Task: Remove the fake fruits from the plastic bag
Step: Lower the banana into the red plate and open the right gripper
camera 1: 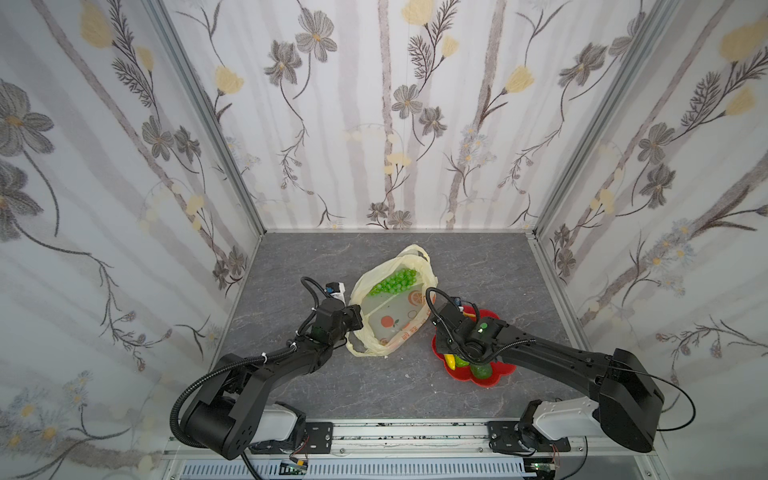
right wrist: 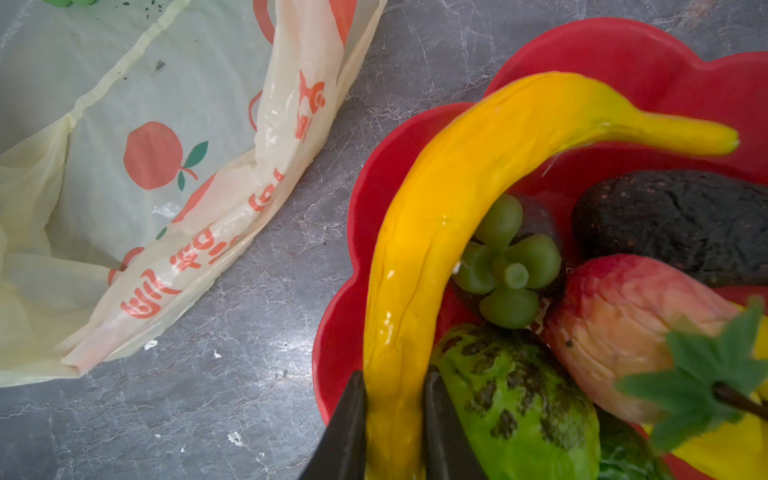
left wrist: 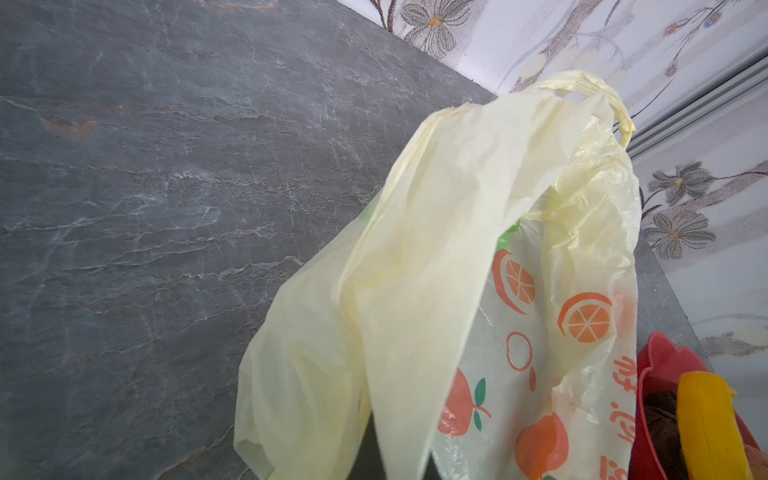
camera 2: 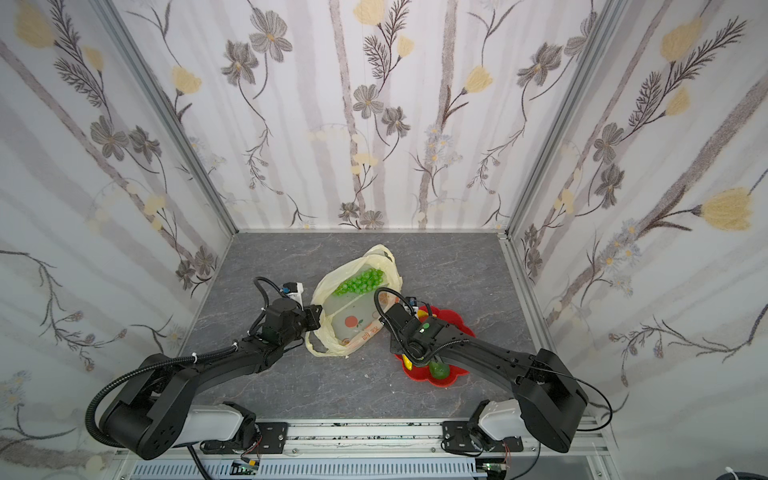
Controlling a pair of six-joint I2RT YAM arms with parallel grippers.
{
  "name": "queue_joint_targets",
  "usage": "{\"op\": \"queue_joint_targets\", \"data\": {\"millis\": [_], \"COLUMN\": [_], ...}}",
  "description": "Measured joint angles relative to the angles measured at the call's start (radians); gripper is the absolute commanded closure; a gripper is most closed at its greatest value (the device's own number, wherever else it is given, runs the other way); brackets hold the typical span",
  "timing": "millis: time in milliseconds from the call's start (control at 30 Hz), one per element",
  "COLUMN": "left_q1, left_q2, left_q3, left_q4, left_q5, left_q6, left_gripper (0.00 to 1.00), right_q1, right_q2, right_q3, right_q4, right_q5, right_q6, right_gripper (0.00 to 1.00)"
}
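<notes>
Right gripper (right wrist: 395,374) clasping banana (right wrist: 478,166), plastic bag (right wrist: 104,199) beside

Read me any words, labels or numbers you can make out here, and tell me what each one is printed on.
Red-orange lettering along the edge of the plastic bag: crumpled and skewed, too distorted to read.
The same print in the left wrist view: only broken strokes, not readable.
No writing shows on the banana or the red flower-shaped plate.
No numbers or brand names can be read anywhere.
</notes>
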Motion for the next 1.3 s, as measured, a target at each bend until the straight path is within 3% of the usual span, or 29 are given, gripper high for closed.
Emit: {"op": "queue_joint_targets", "data": {"millis": [733,1300], "left_q1": [0.000,0.000], "left_q2": [-0.005,-0.005], "left_q3": [0.000,0.000], "left_q4": [0.000,0.000], "left_q5": [0.000,0.000], "left_q6": [0.000,0.000], "left_gripper": [1.00,1.00], "right_q1": [0.000,0.000], "right_q2": [0.096,0.074], "right_q3": [0.034,0.034], "right_q4": [0.023,-0.003], "right_q5": [0.016,0.022], "right_q6": [-0.033,-0.032], "right_gripper": [0.77,0.63]}}
